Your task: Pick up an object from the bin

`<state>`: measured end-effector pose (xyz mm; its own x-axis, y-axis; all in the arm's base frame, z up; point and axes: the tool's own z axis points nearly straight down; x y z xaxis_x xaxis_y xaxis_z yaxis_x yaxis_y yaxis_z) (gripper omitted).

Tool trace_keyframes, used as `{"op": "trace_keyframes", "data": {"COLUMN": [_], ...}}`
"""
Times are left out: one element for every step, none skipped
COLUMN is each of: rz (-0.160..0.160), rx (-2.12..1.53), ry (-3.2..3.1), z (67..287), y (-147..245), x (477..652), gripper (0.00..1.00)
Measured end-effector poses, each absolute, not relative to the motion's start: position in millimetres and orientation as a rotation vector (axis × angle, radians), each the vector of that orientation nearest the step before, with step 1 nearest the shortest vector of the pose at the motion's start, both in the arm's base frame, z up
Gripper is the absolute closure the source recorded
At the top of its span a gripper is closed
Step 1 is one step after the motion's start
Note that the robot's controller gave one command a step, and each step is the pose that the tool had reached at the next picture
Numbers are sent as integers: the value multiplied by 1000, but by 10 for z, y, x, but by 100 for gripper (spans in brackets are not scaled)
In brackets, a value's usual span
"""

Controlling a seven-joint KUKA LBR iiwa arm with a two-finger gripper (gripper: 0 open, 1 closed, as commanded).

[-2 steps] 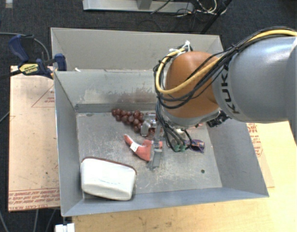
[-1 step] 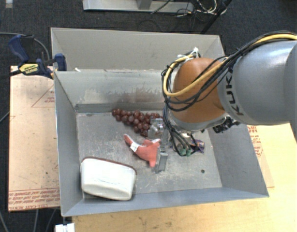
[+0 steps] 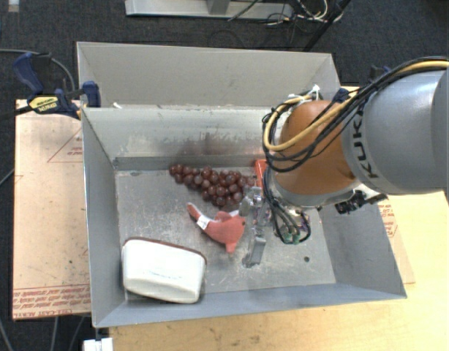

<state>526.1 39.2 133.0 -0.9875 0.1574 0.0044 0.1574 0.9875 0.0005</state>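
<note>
Floor: dark grey carpet (image 3: 34,20), finely flecked, spreading along the far side and down the left.
Furniture: the flat, pale metal foot of a stand (image 3: 173,7) lies on the carpet at the far side, its upright running out past the top edge.
Cables: a loose tangle of black and pale cables (image 3: 312,2) sits just right of that foot.
Desk: a pale wooden desk (image 3: 429,298) top shows at the near right.
Light: soft and even, with only faint shadows on the carpet.
</note>
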Motion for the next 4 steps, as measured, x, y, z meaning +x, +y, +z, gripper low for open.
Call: {"op": "trace_keyframes", "data": {"rz": [1, -3, -3, 1], "rx": [-226, -409, -410, -459], "ry": [-3136, -3112, -3112, -3096], "z": [987, 702, 702, 1140], "y": [508, 1135, 1134, 1095], "x": [5379, 5116, 5116, 5100], "gripper": [0, 100, 100, 100]}}
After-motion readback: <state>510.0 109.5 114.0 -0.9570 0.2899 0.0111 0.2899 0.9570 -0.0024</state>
